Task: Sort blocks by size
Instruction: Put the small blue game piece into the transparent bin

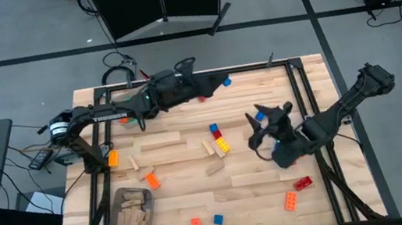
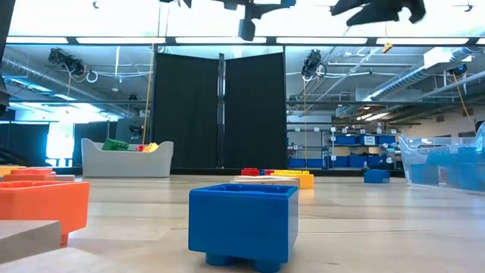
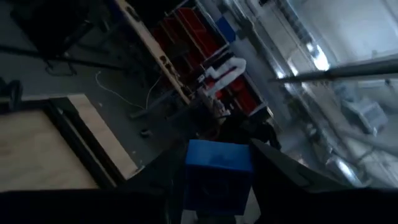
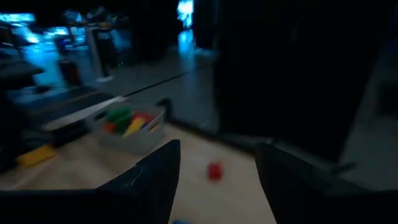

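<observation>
The left gripper [image 1: 222, 83] is raised near the far edge of the pale wooden plank table [image 1: 260, 199], its arm stretched across from the left side, and its fingers pinch a small blue studded plastic brick [image 3: 217, 176], which the left wrist view shows clamped between the two dark fingers with the table's far edge and the floor beyond. The right gripper [image 1: 262, 123] is held up right of the table's middle, its arm coming in from the right edge; a blue brick [image 1: 261, 116] shows at its tip from above, but whether the fingers grip it cannot be told, and in the right wrist view the two dark fingers [image 4: 155, 177] stand apart with wood and a small red brick seen between them. A cluster of small red, blue and yellow studded bricks [image 1: 218, 138] lies at the table's middle, just beside tan wooden pieces [image 1: 210, 149], with open planks between it and the right gripper. Near the front edge lie a blue cube-shaped brick [image 1: 218, 220], an orange brick [image 1: 195, 223], another orange brick [image 1: 290, 199] and a red brick [image 1: 302, 183], each apart from the others. A clear plastic bin holding tan wooden pieces [image 1: 130, 215] sits at the front left corner, with an orange brick [image 1: 151, 181] close to it and another orange brick [image 1: 113, 158] by the left edge. The widest bare wood lies between the middle cluster and the front row.
</observation>
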Controlling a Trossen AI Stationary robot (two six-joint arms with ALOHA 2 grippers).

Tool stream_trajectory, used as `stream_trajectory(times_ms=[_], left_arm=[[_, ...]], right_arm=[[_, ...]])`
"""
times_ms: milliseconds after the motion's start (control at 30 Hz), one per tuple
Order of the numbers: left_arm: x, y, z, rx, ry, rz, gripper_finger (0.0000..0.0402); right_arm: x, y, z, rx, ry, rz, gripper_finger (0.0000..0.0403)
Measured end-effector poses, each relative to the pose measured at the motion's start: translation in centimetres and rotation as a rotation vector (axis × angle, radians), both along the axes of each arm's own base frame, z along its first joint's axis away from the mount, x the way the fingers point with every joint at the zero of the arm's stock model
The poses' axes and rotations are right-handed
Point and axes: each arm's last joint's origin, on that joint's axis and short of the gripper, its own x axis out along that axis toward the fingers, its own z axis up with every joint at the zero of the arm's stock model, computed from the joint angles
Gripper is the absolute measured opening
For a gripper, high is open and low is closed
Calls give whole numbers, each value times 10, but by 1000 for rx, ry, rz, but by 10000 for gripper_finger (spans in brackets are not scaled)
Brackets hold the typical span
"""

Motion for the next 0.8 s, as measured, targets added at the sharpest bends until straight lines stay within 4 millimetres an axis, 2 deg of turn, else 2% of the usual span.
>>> stream_trajectory(times_ms=[200, 367, 533, 800], left_arm=[[16, -11, -16, -106, -24, -8, 157], [22, -13, -19, -134, -69, -69, 157], [22, -14, -15, -120, -114, -83, 157], [21, -14, -13, -117, -129, -79, 157]], right_arm=[[26, -15, 27, -147, 66, -43, 223], [32, -15, 51, -253, 108, -27, 232], [32, -13, 56, -320, 178, -16, 245], [36, -20, 57, -321, 164, 25, 266]])
